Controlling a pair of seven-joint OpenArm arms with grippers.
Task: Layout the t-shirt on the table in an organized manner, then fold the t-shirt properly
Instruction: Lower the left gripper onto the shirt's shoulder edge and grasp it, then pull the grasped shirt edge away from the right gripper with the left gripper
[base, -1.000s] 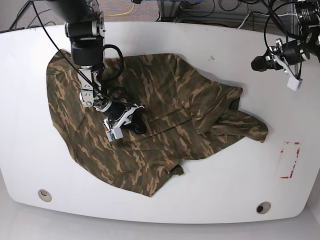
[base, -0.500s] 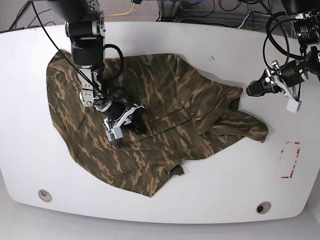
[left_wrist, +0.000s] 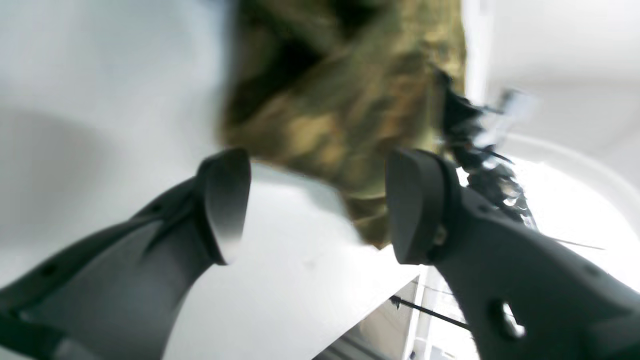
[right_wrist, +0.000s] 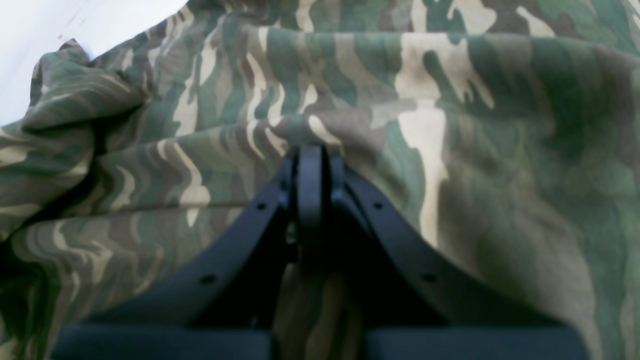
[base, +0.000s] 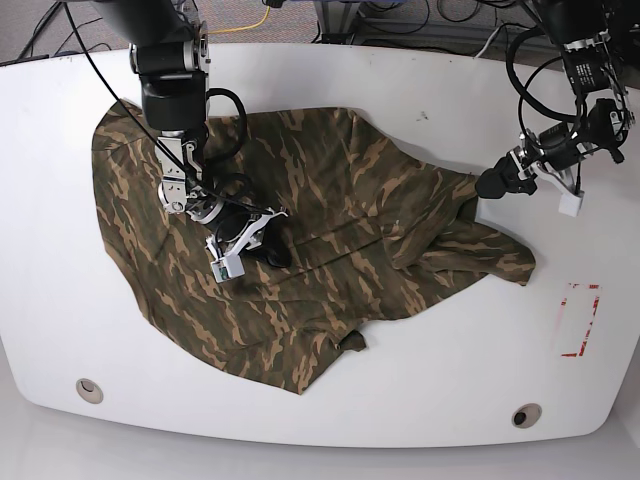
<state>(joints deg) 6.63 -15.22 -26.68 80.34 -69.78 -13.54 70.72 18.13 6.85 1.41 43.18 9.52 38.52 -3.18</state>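
The camouflage t-shirt lies crumpled and partly spread on the white table, with a bunched part at its right end. My right gripper rests on the shirt's middle left. In the right wrist view the gripper is shut, pinching a fold of the t-shirt. My left gripper hovers at the shirt's right edge. In the blurred left wrist view it is open and empty, with the t-shirt just beyond its fingertips.
A red rectangular outline mark is on the table's right side. Two round holes sit near the front edge. Cables and floor lie beyond the far edge.
My left gripper has moved left and down, from the table's far right to the shirt's right edge. My right gripper stays in place on the shirt.
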